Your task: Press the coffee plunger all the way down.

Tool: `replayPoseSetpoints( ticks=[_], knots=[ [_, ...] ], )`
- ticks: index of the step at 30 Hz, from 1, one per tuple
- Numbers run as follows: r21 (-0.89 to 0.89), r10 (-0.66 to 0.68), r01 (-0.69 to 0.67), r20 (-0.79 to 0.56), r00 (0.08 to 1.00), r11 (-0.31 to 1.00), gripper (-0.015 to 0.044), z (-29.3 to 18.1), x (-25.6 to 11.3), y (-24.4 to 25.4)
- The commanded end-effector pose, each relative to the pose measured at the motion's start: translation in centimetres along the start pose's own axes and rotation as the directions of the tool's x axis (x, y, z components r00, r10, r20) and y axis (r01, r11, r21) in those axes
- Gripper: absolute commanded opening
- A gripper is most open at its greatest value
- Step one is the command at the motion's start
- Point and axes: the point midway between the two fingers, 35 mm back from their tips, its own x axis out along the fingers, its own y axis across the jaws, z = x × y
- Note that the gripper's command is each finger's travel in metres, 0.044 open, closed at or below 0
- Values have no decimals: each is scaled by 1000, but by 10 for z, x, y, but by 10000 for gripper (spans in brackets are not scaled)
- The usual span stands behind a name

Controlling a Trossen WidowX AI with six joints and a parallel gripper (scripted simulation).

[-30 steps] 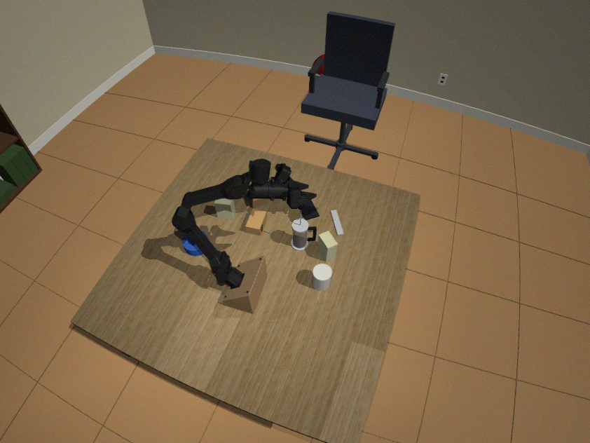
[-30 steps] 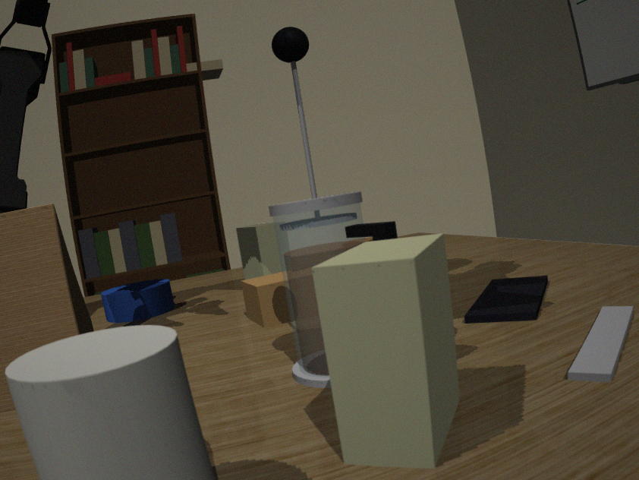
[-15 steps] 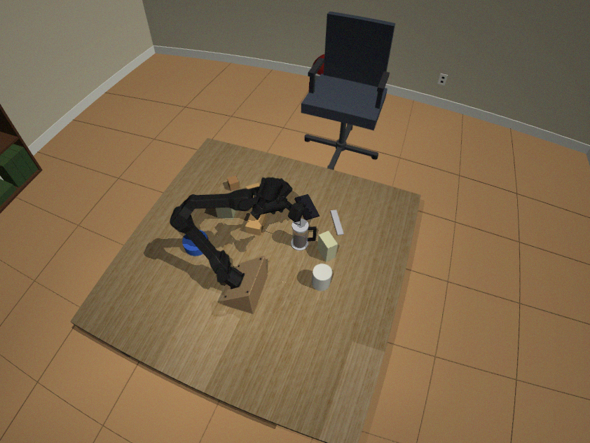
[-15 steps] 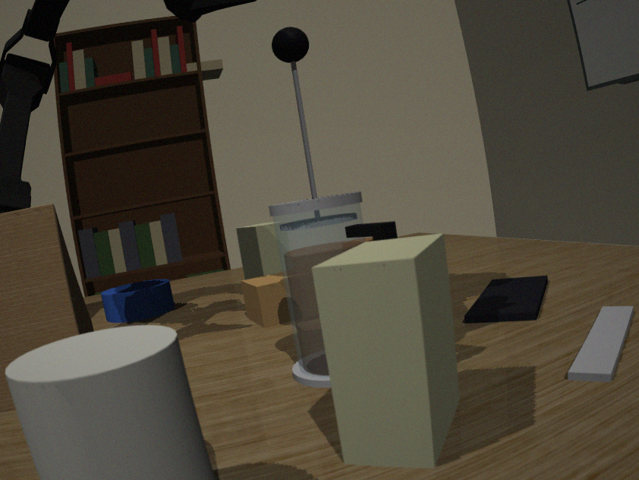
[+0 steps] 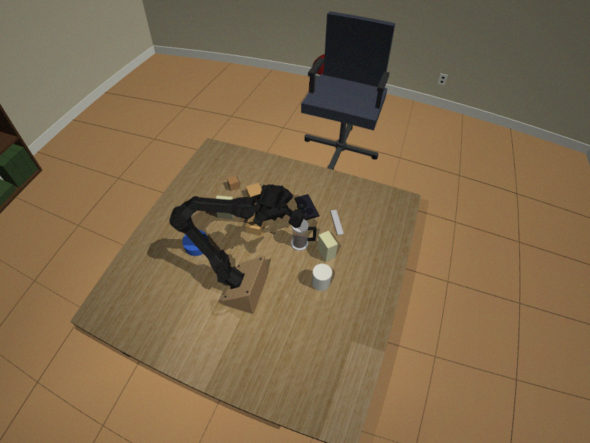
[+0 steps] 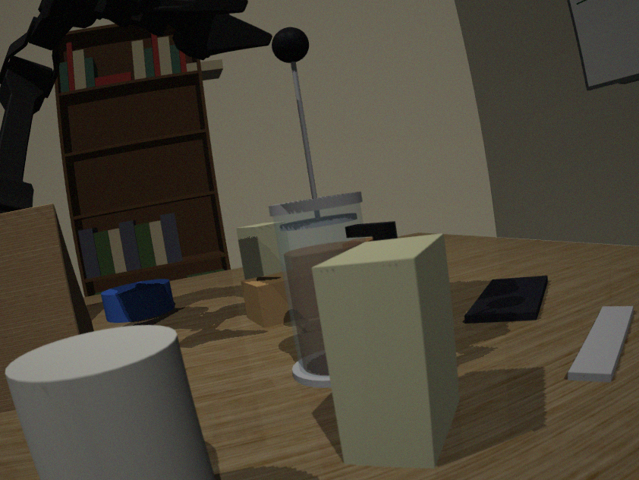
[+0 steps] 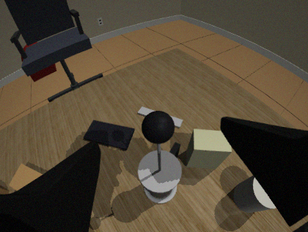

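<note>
The coffee press stands upright on the table, its lid and base also showing in the wrist view. Its black ball knob is raised high above the lid on a thin rod. My gripper is wide open and empty; in the wrist view the knob appears between the two fingertips. In the exterior view one fingertip is just left of the knob at about its height; whether they touch is unclear. The other finger is hard to make out there.
A pale green box stands close beside the press, with a white cylinder nearby. A dark slab and white bar lie beyond. A blue object is near the arm.
</note>
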Motion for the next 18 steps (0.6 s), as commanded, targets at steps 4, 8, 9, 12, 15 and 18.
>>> replayPoseSetpoints(
  ticks=[4,8,9,12,15,18],
  knots=[
    [9,-1,1,-9,1000,1000,440,-4,13,-1],
    [9,0,0,-9,1000,1000,440,-4,20,-1],
    [9,0,0,-9,1000,1000,440,-4,21,-1],
    [9,0,0,-9,1000,1000,440,-4,26,-1],
    [9,0,0,-8,1000,1000,440,-4,31,0],
    [9,1,-1,-8,1000,1000,440,-5,36,0]
  ],
)
